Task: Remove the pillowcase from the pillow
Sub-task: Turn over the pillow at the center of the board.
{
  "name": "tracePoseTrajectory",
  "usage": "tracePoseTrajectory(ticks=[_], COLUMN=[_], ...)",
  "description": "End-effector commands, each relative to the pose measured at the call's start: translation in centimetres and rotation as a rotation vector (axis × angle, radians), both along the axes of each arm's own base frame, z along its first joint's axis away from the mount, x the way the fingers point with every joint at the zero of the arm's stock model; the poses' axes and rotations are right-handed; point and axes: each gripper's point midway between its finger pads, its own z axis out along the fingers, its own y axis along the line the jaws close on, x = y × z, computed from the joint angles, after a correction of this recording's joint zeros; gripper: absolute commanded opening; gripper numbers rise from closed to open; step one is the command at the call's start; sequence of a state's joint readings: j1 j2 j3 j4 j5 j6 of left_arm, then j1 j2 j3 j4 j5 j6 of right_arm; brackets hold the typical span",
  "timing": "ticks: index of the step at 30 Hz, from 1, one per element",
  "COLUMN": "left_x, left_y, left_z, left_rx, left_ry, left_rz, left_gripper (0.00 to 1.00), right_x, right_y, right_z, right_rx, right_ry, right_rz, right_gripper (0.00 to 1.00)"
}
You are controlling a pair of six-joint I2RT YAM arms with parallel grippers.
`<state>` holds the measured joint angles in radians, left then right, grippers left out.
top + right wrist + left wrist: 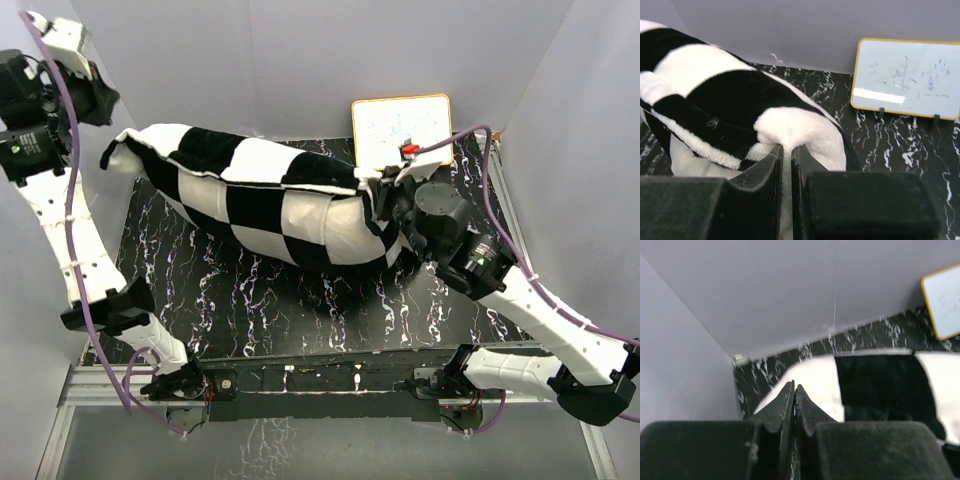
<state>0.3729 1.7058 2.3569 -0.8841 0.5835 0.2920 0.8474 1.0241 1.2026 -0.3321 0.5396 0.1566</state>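
The desk (pixel 250 300), black with white marbling, is cut off at the near edge by the arms' mounting rail. The pillowcase (pixel 270 195) is held up in the air above it as a long plump roll, from the far left corner down to the right of centre. Its underside and far flank are out of sight from above.

The pillow is almost wholly hidden inside the cover. A plain pale patch (pixel 687 162) under the hem in the right wrist view may be the pillow, though it could equally be a cream square of the plush.

The right arm reaches in from the near right. The right tool (pixel 786 148) is buried in the right end of the pillowcase, its fingers drawn narrow with cream plush bunched at and between the tips, so it holds the fabric there. From above, the fingertips are lost in the folds.

The left arm stands raised at the far left. The left tool (pixel 794 387) has its fingers pressed together to a thin slit, their tips at the edge of a cream square at the pillowcase's left end. That view is blurred, and I cannot tell whether any fabric is caught between them or the cloth only lies behind.

A yellow-framed whiteboard (pixel 402 125) leans on the back wall, just behind the right end of the pillowcase; its marks are too faint to read.
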Motion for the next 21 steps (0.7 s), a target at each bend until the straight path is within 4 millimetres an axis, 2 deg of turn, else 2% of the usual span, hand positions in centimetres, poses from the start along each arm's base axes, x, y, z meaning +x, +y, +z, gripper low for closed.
tracePoseTrajectory(ticks=[1,2,3,5,7,9,10,13,14,16,17,18,21], left_x=[-2.0,-1.4,-0.6,1.9,4.7,6.0,6.2,4.0,2.9,1.2,0.8,0.3,-0.4], left_y=[-1.5,-1.5,-1.5,-1.9,-2.0,-2.6,-3.2,-7.5,-8.8,-11.6,-12.1,-12.2,-12.1], left_z=[5.9,5.6,4.5,0.2,-5.1,-7.4,-7.8,-6.6,-6.6,-7.7,-8.3,-10.3,-12.1], left_rx=[-0.059,-0.060,-0.056,0.001,0.080,0.078,0.071,0.036,0.053,0.160,0.217,0.247,0.252], left_ry=[-0.146,-0.151,-0.128,-0.030,0.082,0.133,0.149,0.154,0.157,0.160,0.151,0.182,0.211], left_rz=[0.009,0.017,0.037,0.061,0.065,0.020,-0.026,-0.261,-0.320,-0.412,-0.426,-0.434,-0.427], left_gripper=[0.00,0.00,0.00,0.00,0.00,0.00,0.15,0.91,0.96,0.97,0.97,0.97,0.97], right_x=[0.0,0.6,1.6,4.3,8.5,11.7,13.0,15.1,15.6,16.6,17.1,17.5,18.5], right_y=[-0.2,0.1,0.5,1.5,-0.2,-2.1,-2.6,-3.6,-3.8,-4.5,-4.9,-5.4,-6.6], right_z=[10.4,10.1,9.2,6.3,2.7,-0.8,-2.3,-4.3,-5.0,-6.5,-7.3,-8.2,-10.2], right_rx=[0.187,0.171,0.144,0.119,0.155,0.173,0.174,0.185,0.190,0.192,0.189,0.187,0.187], right_ry=[-0.173,-0.163,-0.145,-0.068,0.049,0.147,0.184,0.233,0.251,0.284,0.301,0.318,0.350], right_rz=[-0.020,-0.033,-0.049,-0.026,-0.035,-0.085,-0.100,-0.135,-0.143,-0.164,-0.176,-0.190,-0.216], right_gripper=[0.08,0.08,0.08,0.08,0.08,0.08,0.08,0.08,0.08,0.08,0.08,0.08,0.08])
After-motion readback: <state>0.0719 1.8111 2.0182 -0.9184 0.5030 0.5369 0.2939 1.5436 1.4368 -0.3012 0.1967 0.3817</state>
